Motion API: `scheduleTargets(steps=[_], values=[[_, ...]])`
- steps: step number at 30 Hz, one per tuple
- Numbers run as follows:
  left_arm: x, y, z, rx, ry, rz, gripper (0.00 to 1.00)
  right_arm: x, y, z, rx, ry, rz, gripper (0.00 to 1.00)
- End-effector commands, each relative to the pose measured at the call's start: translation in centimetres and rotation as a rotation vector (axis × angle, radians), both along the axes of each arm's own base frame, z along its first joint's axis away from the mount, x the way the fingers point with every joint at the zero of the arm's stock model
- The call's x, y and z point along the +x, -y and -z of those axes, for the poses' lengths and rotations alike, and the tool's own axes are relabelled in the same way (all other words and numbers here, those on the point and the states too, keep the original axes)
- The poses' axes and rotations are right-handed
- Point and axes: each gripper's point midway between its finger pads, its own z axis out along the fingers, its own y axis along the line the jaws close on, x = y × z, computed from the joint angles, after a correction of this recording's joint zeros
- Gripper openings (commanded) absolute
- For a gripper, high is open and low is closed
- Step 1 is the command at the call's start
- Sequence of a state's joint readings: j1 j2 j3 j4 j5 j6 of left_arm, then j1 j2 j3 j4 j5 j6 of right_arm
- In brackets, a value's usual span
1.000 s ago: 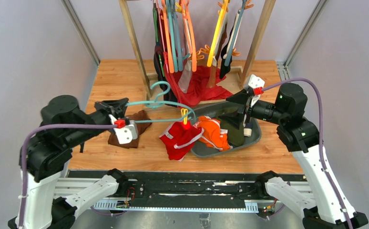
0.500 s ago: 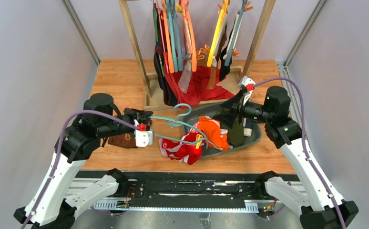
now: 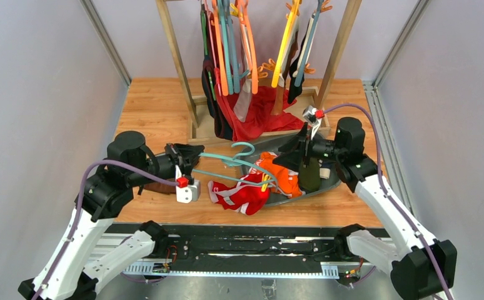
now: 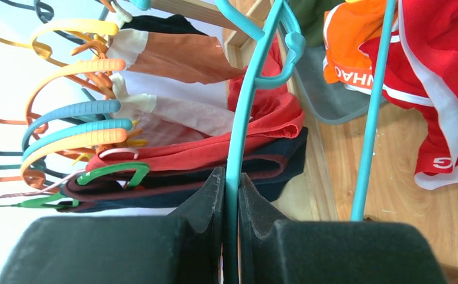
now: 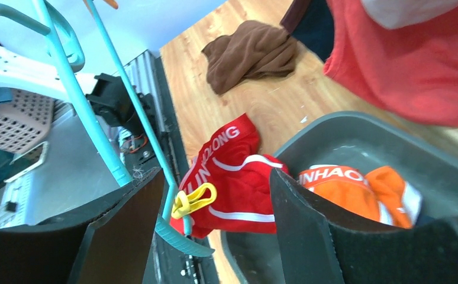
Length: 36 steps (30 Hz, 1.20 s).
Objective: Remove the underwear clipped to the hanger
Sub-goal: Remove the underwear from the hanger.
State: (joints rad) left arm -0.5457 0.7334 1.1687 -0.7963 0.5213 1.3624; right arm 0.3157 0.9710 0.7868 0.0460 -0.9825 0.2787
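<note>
A teal hanger (image 3: 239, 164) is held level over the table, and my left gripper (image 3: 188, 157) is shut on its bar (image 4: 241, 130). Red underwear with white trim (image 3: 239, 195) hangs from it by a yellow clip (image 3: 265, 181) and sags onto the wood beside the tray. My right gripper (image 3: 287, 159) is open just right of the clip. In the right wrist view the clip (image 5: 194, 198) and the red underwear (image 5: 232, 177) lie between its spread fingers, touching neither.
A grey tray (image 3: 330, 182) holds orange underwear (image 3: 283, 174) and a dark garment (image 3: 309, 175). A wooden rack (image 3: 177, 62) at the back carries several coloured hangers and a large red cloth (image 3: 261, 112). A dark brown cloth (image 5: 250, 53) lies by my left arm.
My left arm has carried the hanger and the red underwear rightward and toward the near edge, up to the tray. My right gripper has moved left to the clip and narrowed slightly.
</note>
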Motion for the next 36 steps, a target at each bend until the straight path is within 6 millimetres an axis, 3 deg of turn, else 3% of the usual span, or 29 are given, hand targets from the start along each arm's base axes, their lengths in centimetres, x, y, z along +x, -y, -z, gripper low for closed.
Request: scheduleTargets(steps=[1,18,28,36], values=[[-0.6,0.5,-1.7,-0.030,0.125,0.058,0.00,-1.5,-0.6,0.4,0.040,-0.097,-0.126,0.67],[-1.3,0.9,-0.6,-0.021,0.181,0.119,0.00,-4.1,-2.0,5.0,0.023,-0.237,-0.264,0.68],[-1.7,1.1,-0.3,-0.006,0.202,0.151,0.00,-5.6,-3.0,6.0,0.009,-0.247,-0.360,0.67],[-1.8,1.1,0.0,0.003,0.204,0.161,0.00,-6.4,-3.0,6.6,0.003,-0.233,-0.417,0.61]])
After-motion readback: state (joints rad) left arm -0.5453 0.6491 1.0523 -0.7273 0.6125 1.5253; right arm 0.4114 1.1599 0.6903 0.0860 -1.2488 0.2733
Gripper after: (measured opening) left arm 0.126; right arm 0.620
